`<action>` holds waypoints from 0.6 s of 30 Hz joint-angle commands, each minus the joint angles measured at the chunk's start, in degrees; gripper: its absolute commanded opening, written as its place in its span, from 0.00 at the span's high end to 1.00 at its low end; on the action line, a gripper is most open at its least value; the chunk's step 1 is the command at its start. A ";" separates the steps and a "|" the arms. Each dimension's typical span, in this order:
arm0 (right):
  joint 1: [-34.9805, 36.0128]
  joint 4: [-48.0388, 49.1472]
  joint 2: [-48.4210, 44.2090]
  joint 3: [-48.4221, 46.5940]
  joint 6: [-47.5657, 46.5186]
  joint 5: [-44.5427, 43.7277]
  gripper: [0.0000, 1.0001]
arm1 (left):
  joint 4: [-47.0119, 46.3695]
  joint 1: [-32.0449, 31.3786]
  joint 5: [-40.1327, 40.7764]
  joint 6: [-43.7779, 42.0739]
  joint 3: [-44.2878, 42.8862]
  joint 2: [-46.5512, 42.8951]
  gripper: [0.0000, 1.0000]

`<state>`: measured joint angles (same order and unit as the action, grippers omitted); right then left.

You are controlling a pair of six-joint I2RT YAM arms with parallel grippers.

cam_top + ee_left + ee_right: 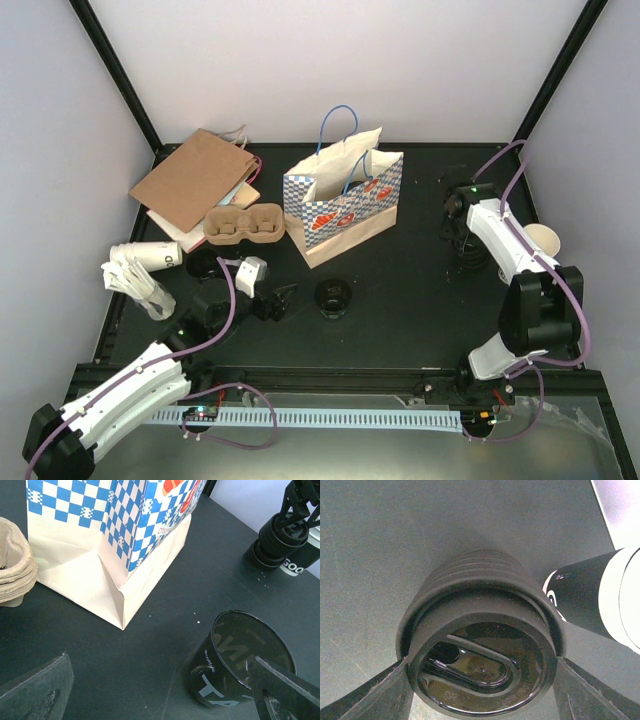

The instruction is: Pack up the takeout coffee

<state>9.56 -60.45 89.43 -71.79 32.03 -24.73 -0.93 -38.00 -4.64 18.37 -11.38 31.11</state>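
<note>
Lid stack clamped in R claw; L claw wide open, empty, beside black cup.

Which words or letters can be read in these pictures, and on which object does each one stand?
"TA": big pale letters on the near black cup, rest hidden.
"GOO": white letters on the far black cup, cut by the picture's edge.
Small print on the near cup: too small.
Red print on the checked bag: blurred.
Marks on the stack of black lids: unreadable.

Glossy black plastic lids (ribbed stack) — matt paper bag, matt dark tabletop.
</note>
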 commanded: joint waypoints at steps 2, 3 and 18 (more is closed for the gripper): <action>0.02 1.85 0.04 0.94 0.49 -0.12 0.26 | -1.38 -0.33 0.69 -0.70 -0.14 -0.30 0.01; 0.02 1.76 0.09 0.97 0.39 -0.24 0.26 | -1.40 -0.32 0.76 -0.69 -0.07 -0.25 0.01; 9.11 -5.22 -3.04 -0.58 3.44 -3.30 0.27 | -1.73 -0.38 0.60 -0.67 -0.14 0.22 0.01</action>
<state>14.81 -61.82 89.30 -71.26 32.77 -25.96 -0.93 -38.00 -4.64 18.39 -11.38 31.20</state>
